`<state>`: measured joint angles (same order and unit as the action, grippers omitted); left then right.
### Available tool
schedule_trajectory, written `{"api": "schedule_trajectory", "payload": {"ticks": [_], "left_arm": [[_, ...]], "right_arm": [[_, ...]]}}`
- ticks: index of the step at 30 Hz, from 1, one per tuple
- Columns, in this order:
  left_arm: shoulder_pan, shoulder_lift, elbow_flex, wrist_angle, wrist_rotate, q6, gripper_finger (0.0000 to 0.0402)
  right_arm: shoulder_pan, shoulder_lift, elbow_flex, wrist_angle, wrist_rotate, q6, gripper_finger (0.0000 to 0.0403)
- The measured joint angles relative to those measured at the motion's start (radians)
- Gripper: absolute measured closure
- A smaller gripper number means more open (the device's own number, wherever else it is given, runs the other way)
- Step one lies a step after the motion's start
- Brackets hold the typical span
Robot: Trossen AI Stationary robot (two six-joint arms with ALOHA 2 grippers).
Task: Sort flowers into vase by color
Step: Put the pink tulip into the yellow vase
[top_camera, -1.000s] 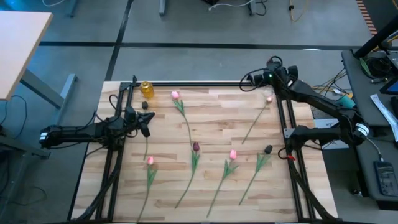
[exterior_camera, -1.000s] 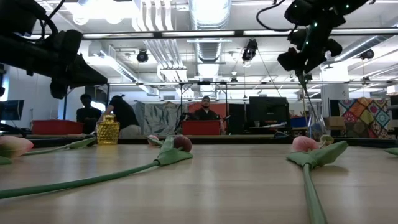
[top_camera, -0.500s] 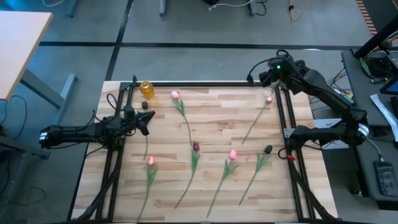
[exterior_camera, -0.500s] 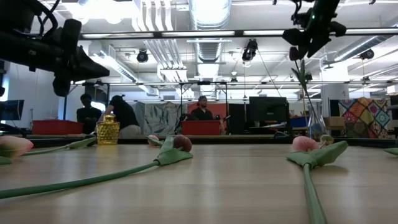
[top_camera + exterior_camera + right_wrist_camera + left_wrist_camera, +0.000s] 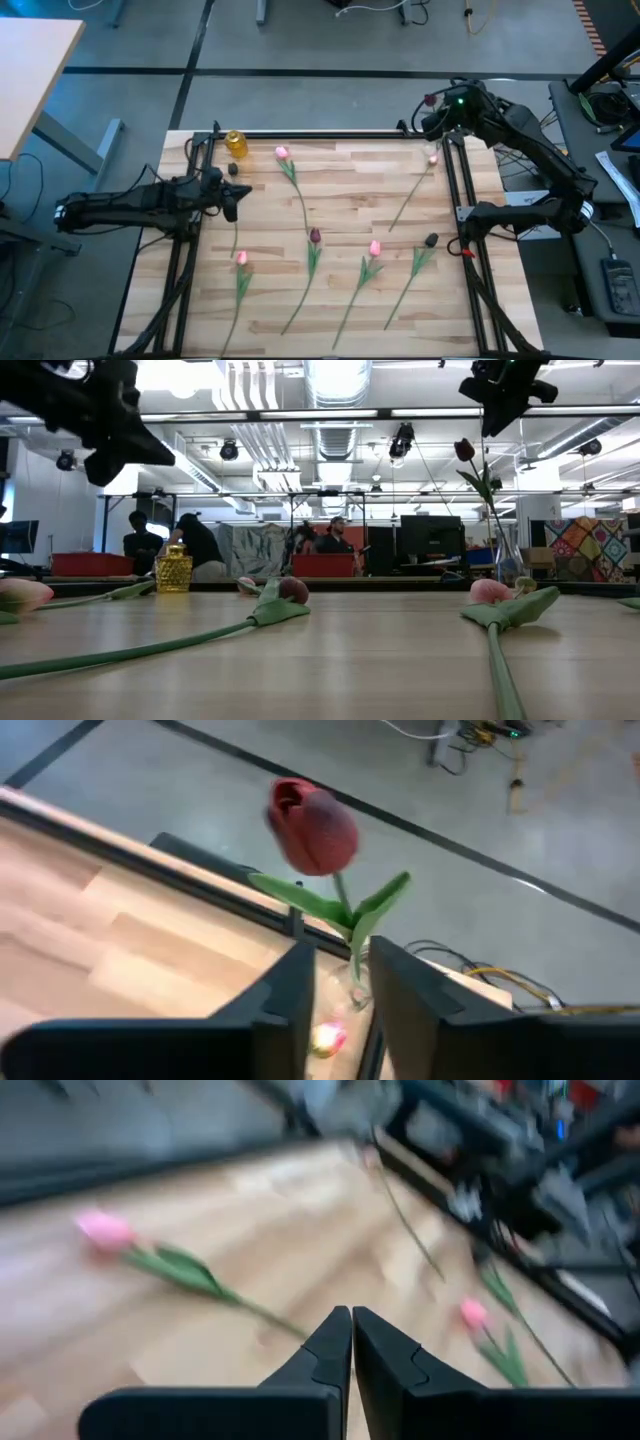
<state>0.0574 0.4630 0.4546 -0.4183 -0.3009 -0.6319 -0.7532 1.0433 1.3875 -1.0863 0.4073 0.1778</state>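
High view, wooden table (image 5: 340,200), right pincer (image 5: 437,108) clear of maroon tulip (image 5: 312,825), left pincer (image 5: 351,1342) together.

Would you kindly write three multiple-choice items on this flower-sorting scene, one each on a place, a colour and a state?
1. Where is the yellow vase?
A. near the table's far left corner
B. table centre
C. right edge

2. What colour is the tulip head in front of the right gripper?
A. pink
B. dark red
C. white

3. How are the left gripper's fingers?
A. wide apart
B. shut, empty
C. shut on a stem

Answers: 1 A, the high view shows it there. 2 B, seen in the right wrist view. 3 B, fingers meet with nothing between.
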Motion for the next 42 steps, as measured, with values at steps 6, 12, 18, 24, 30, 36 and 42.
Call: {"api": "schedule_trajectory", "payload": {"ticks": [6,12,18,24,30,36,42], "left_arm": [[-0.011,0.199,0.233,-0.276,0.185,-0.163,0.0402],[-0.132,0.366,0.375,-0.383,0.246,-0.379,0.0402],[-0.386,0.514,0.403,-0.357,0.209,-0.707,0.0402],[-0.653,0.655,0.401,-0.359,0.208,-1.176,0.0402],[-0.790,0.783,0.401,-0.359,0.196,-1.534,0.0390],[-0.769,0.882,0.399,-0.404,0.223,-1.567,0.0329],[-0.748,0.912,0.327,-0.330,0.241,-1.598,0.0261]], "right_arm": [[0.002,-0.002,0.034,-0.006,-0.177,-0.116,0.0389],[0.002,-0.016,0.081,-0.041,-0.342,-0.163,0.0390],[0.002,-0.065,0.091,-0.045,-0.598,-0.179,0.0390],[0.002,-0.078,0.085,-0.042,-0.669,-0.275,0.0390],[0.002,-0.050,0.085,-0.023,-0.670,-0.326,0.0390],[0.002,-0.019,0.085,0.003,-0.670,-0.347,0.0390],[0.002,-0.014,0.084,0.022,-0.670,-0.351,0.0390]]}}
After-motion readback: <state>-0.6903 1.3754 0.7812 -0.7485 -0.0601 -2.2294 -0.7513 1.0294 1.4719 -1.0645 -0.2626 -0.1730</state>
